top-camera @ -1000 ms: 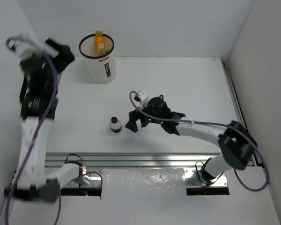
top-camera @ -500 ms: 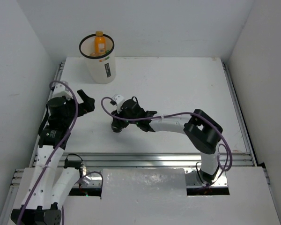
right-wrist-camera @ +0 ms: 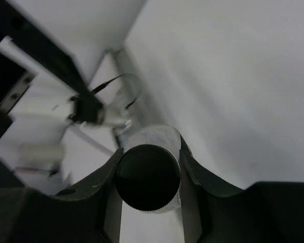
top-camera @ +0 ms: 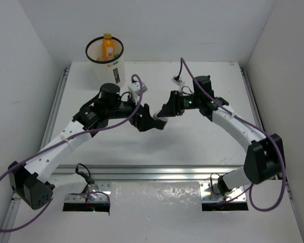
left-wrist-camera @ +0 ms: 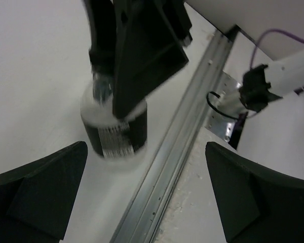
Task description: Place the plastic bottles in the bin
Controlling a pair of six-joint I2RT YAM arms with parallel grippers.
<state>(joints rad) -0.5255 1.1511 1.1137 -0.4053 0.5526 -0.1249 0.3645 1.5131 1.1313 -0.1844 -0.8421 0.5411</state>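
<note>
The short white bottle [left-wrist-camera: 116, 132] with a barcode label hangs above the table, pinched near its top by my right gripper [left-wrist-camera: 137, 55]. In the right wrist view its round cap [right-wrist-camera: 148, 178] fills the gap between the shut fingers [right-wrist-camera: 99, 185]. From above, my right gripper [top-camera: 163, 114] and my left gripper [top-camera: 144, 121] meet at the table's middle and partly hide the bottle. My left gripper [left-wrist-camera: 147, 202] stands open just beside the bottle, holding nothing. The bin [top-camera: 110, 73] stands at the back left with an orange bottle [top-camera: 107, 47] inside.
A metal rail [top-camera: 157, 169] runs along the table's near edge, with cables and the arm bases on its near side. White walls close in the left, back and right sides. Purple cables loop off both arms.
My right gripper closed on the white bottle and carried it up and back toward the table's middle. My left arm swung in from the far left to meet it.
</note>
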